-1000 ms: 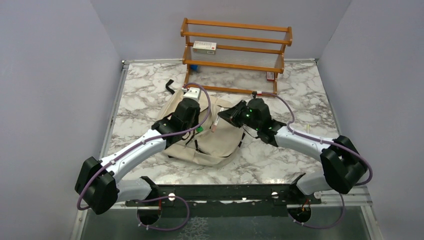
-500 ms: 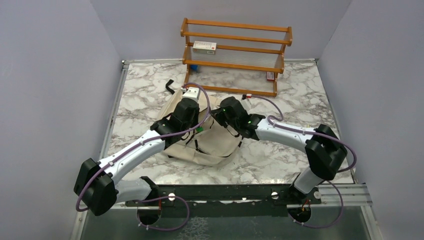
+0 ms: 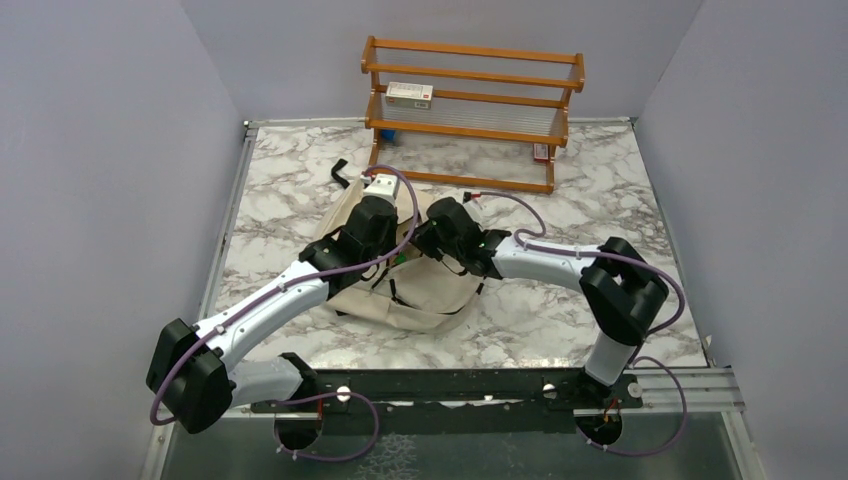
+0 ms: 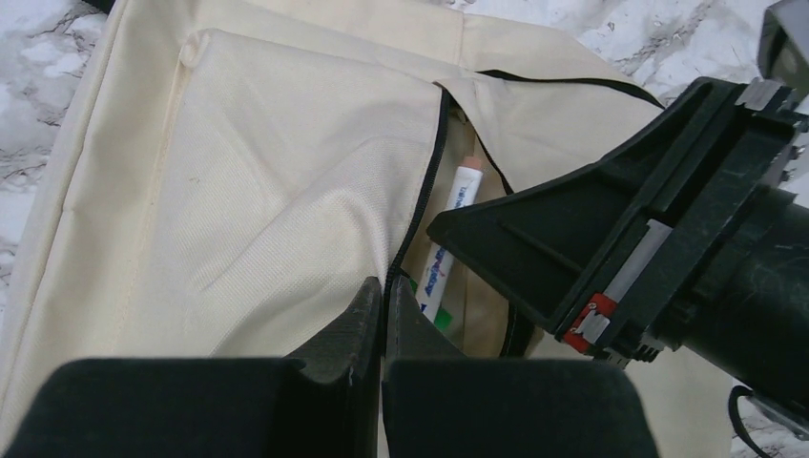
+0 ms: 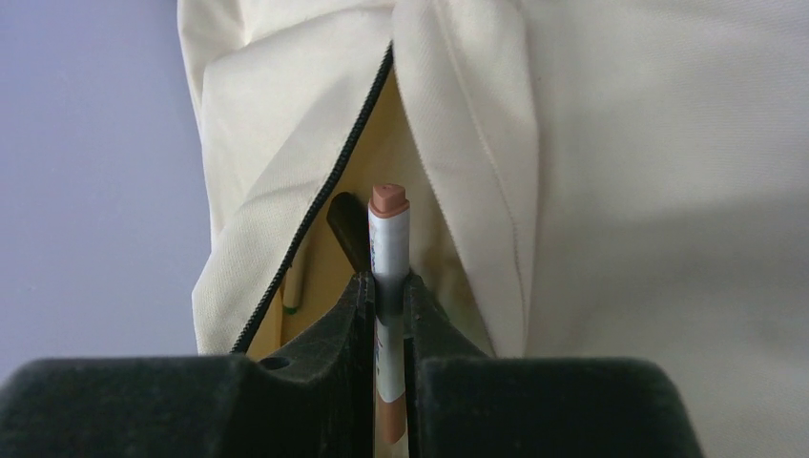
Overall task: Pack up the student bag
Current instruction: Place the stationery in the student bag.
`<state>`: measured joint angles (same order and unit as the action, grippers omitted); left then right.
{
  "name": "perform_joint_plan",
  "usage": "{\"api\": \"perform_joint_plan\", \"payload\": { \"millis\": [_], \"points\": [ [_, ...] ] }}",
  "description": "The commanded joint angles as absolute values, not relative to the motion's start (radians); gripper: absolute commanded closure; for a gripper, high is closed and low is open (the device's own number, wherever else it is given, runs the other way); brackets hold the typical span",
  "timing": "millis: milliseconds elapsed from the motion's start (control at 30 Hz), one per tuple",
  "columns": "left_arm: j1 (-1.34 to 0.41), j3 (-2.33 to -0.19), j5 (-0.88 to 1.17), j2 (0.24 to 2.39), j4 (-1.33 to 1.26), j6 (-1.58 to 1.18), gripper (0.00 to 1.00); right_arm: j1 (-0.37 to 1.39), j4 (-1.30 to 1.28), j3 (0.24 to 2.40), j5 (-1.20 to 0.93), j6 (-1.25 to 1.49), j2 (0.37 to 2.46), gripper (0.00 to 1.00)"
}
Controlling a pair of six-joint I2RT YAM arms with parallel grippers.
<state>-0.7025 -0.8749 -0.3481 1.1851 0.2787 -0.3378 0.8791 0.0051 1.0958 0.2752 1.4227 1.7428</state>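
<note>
At the middle of the marble table [image 3: 600, 200], in front of the wooden rack [image 3: 470, 110], the student bag [image 3: 440, 290] lies flat with its cream canvas facing up. A black strap [image 3: 341, 172] trails from its far left corner. A pocket on the upper face is unzipped, and its black zip [image 4: 426, 181] runs along the edge of the raised flap. Inside the pocket lies a white marker [image 4: 456, 215] with blue print and a pale pink end.

Left gripper [image 4: 383, 286]: jaws pressed together on the flap edge at the zip. The flap stands lifted off the panel below.

Right gripper [image 5: 389, 284]: jaws clamped on that same marker [image 5: 388, 234], with a white barrel and a brown-pink cap. The cap is at the mouth of the pocket.

Both grippers sit just beside each other above the far half of the bag.

On the rack's middle shelf rests a small white-and-red box [image 3: 409, 94]. A small red-and-white item [image 3: 541, 152] stands at the rack's lower right end.
</note>
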Motion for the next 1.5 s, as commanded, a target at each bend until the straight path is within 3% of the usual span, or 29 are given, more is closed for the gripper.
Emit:
{"api": "perform_joint_plan", "payload": {
  "millis": [0,67,233,333,500,867,1033,1167,1467],
  "points": [
    [-0.703,-0.880,-0.327,1.161,0.235,-0.357,1.00,0.890,0.145,1.129,0.156,1.348,1.791,0.99],
    [-0.702,-0.880,-0.325,1.161,0.235,-0.357,1.00,0.890,0.149,1.154,0.114,1.337,1.818,0.97],
    [-0.702,-0.876,-0.335,1.147,0.237,-0.351,1.00,0.891,0.151,1.188,0.067,1.311,1.849,0.69],
    [-0.702,-0.869,-0.337,1.141,0.238,-0.351,1.00,0.889,0.147,1.179,0.087,1.302,1.831,0.62],
    [-0.703,-0.869,-0.337,1.146,0.236,-0.354,1.00,0.890,0.119,1.162,0.139,1.248,1.778,0.58],
    [-0.700,-0.870,-0.342,1.158,0.233,-0.347,1.00,0.890,0.012,1.007,0.344,0.967,1.519,0.61],
    [-0.701,-0.876,-0.355,1.163,0.232,-0.342,1.00,0.862,-0.198,1.000,0.463,0.841,1.396,0.52],
    [-0.700,-0.892,-0.355,1.171,0.231,-0.335,1.00,0.771,-0.381,1.000,0.513,0.817,1.333,0.47],
    [-0.701,-0.894,-0.341,1.177,0.226,-0.346,1.00,0.319,-0.540,0.883,0.378,0.724,1.223,0.25]
  ]
}}
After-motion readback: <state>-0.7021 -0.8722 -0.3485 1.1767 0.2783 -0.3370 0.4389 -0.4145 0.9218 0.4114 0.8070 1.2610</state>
